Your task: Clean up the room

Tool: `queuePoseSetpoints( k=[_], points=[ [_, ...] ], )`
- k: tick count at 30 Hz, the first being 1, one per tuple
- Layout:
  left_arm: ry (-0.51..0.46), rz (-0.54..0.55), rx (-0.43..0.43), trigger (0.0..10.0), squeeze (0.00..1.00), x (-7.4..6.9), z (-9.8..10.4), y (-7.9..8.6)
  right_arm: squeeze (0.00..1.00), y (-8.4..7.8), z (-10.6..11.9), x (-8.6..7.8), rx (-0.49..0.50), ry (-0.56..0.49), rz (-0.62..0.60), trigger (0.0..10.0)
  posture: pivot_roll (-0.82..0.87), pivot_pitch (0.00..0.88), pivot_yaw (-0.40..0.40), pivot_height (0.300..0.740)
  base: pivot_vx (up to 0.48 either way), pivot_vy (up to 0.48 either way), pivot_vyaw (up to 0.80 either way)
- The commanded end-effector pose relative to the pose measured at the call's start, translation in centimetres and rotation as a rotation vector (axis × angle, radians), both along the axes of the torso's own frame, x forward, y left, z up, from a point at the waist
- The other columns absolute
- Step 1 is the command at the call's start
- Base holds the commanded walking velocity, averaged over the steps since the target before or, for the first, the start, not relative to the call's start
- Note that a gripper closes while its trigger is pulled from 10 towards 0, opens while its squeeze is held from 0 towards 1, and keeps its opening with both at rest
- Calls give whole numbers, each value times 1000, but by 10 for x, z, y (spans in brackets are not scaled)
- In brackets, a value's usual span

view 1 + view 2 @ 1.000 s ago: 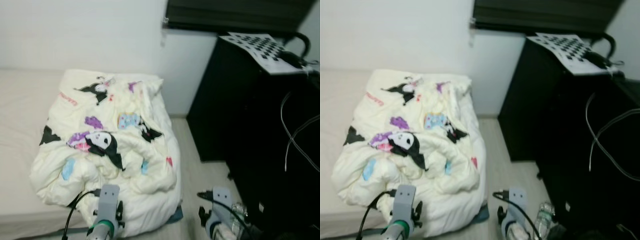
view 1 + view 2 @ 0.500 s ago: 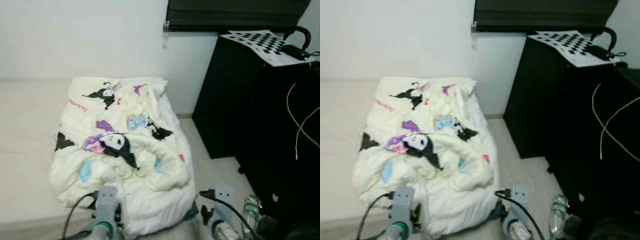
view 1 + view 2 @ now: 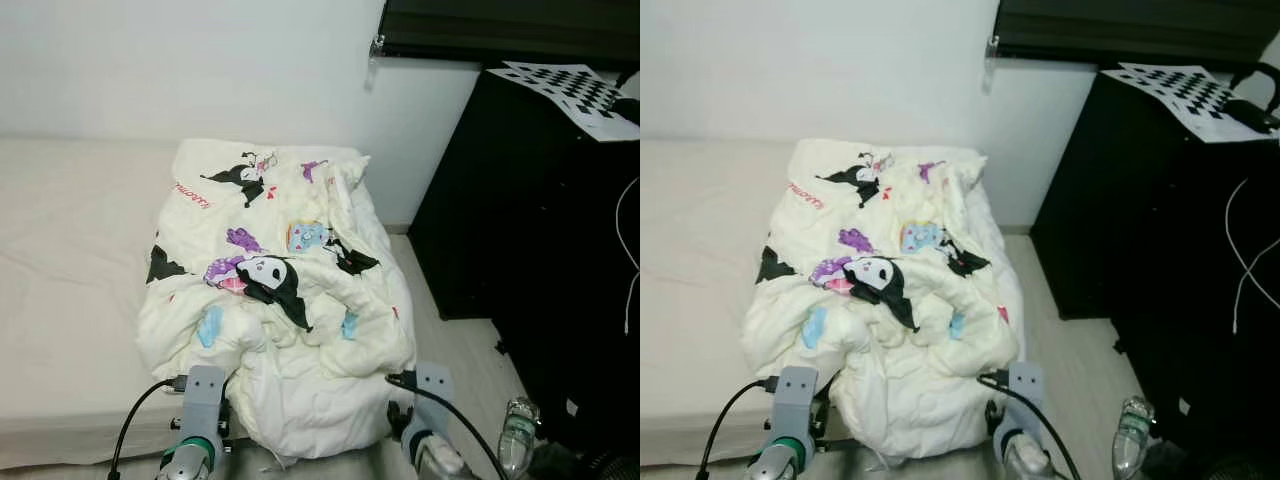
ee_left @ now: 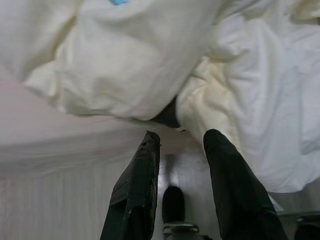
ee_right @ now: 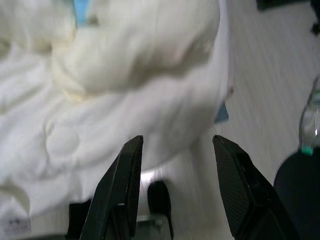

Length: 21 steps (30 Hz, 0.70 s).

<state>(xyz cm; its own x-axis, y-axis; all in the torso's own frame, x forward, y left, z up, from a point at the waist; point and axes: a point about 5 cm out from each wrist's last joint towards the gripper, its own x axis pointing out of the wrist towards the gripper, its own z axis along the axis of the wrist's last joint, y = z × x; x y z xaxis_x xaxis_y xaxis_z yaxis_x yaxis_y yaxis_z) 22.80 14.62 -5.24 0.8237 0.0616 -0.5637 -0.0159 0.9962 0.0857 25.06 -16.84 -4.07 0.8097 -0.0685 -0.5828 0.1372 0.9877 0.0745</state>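
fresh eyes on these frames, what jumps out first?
A crumpled cream comforter printed with black-and-white cartoon characters, bunched at the end of the bed and spilling over its edge toward the floor. To its right stands a black cabinet with a checkerboard sheet on top, and a plastic bottle stands on the floor at its foot. The left gripper and right gripper are both open, low in front of the comforter.

Cream cartoon-print quilt (image 3: 275, 310) on beige bed (image 3: 70, 260), black cabinet (image 3: 540, 200), black-and-white checkerboard sheet (image 3: 575, 88).
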Motion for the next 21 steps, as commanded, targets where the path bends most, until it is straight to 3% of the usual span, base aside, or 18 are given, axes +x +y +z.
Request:
queuePoseSetpoints(
  k=[1, 8, 12, 21],
  points=[
    [-22, -20, 2, 10000, 0, 0, 1, -1, 0, -2, 2, 1, -5, -17, 5, 10000, -27, 18, -26, 720, 0, 0, 0],
    [-83, -47, 28, 10000, 0, -4, 4, 6, 0, -3, 7, 7, 4, -58, 5, 10000, -22, 26, -24, 695, 0, 0, 0],
    [-151, -121, 72, 10000, 0, -11, 7, 9, 0, -3, 6, 5, 13, -64, 0, 10000, -16, 29, -25, 675, 0, 0, 0],
    [-226, -40, 69, 10000, 0, -10, 15, 24, 0, -4, 5, 3, 37, -68, -34, 10000, -11, 30, -17, 641, 0, 0, 0]
  ],
)
